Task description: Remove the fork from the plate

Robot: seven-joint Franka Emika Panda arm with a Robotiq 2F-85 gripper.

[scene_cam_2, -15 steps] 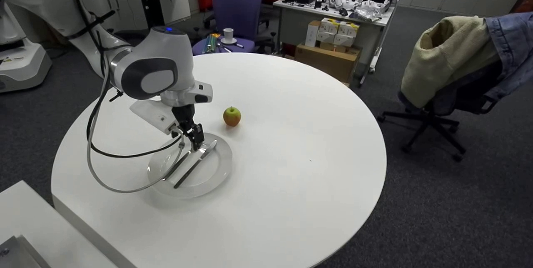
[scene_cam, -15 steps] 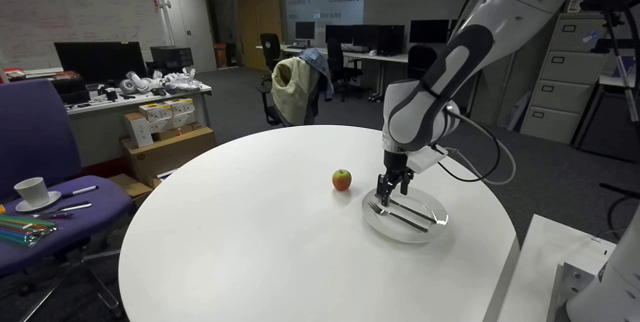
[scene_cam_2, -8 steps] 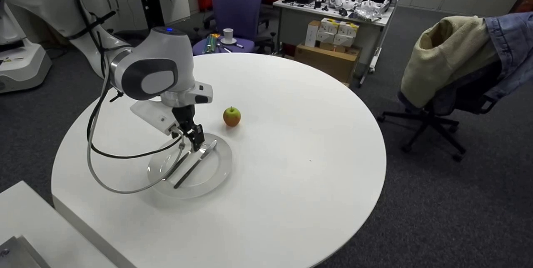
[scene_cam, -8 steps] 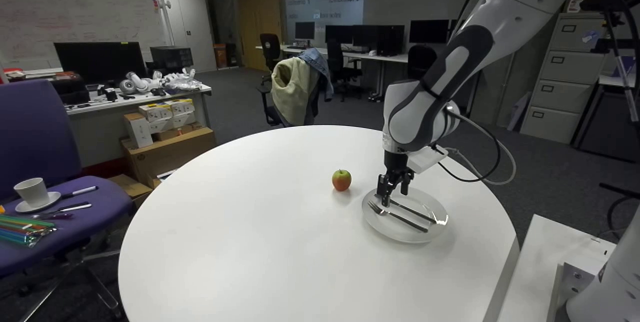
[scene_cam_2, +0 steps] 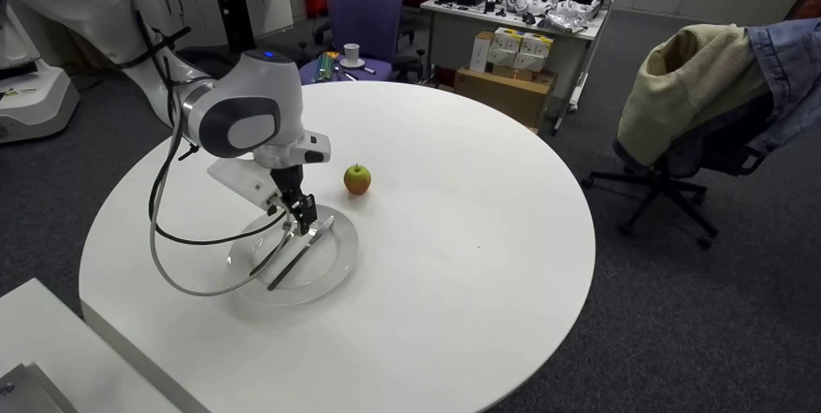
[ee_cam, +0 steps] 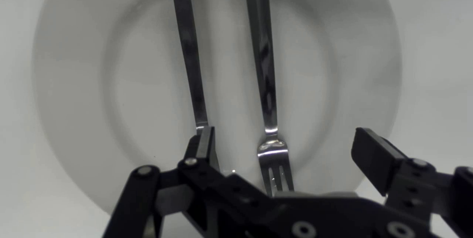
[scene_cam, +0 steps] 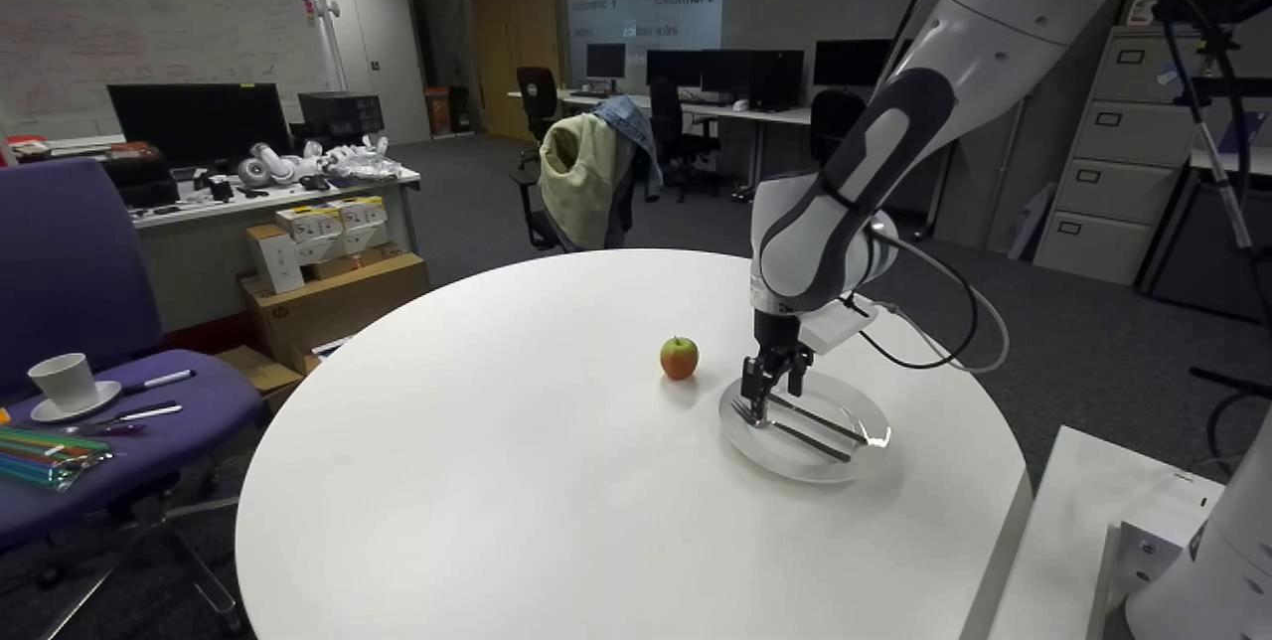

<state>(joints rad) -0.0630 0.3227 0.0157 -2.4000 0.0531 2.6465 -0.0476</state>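
Shifting since the earlier frame are one arm [scene_cam: 929, 88] and one gripper [ee_cam: 284, 134], both now standing slightly lower and farther out in both exterior views; every item on the round table [scene_cam: 517, 441] is keeping its place. The count is giving one plate [ee_cam: 74, 75], one fork [ee_cam: 267, 82], one knife [ee_cam: 189, 42] and one apple [scene_cam: 679, 359]; fork and knife are lying side by side on the plate, apart and nearly parallel; the apple is sitting on the table near the plate's rim. Two fingers are standing wide apart; in the wrist view the fork's head is showing between them, while one finger is overlapping the knife; the views are leaving contact with either unclear. Fork and knife are showing glossy metal, dark along slim straight handles and bright at the necks; the fork is widening into slotted tines, their tips being hidden behind the gripper; white and smooth, the plate is presenting a shallow round well within a broad rim; the apple is showing green above, red-orange below; the table is presenting a plain white top.
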